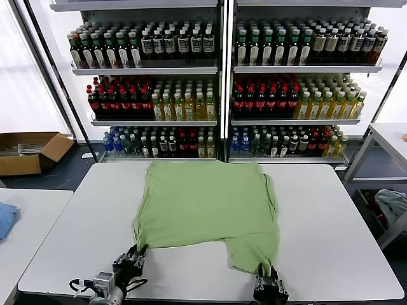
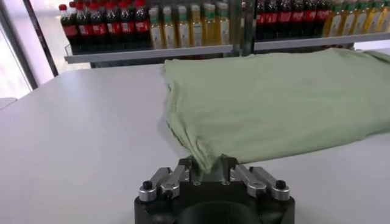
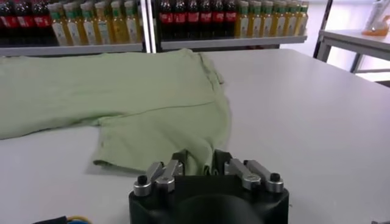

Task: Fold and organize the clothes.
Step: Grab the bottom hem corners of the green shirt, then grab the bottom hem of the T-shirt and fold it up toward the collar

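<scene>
Polo shirt, light green, lies spread flat across the middle of the white tabletop, in front of shelves of bottled drinks. I see my left gripper closing on the shirt's near left corner, and my right gripper closing on the sleeve edge at the near right, both at the tabletop's front edge.

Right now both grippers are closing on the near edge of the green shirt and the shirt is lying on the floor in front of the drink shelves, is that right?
Not quite. The shirt is not on the floor; the head view shows it spread on the white table, in front of the drink shelves. The rest holds: the left gripper and right gripper are each closing on its near edge.
</scene>
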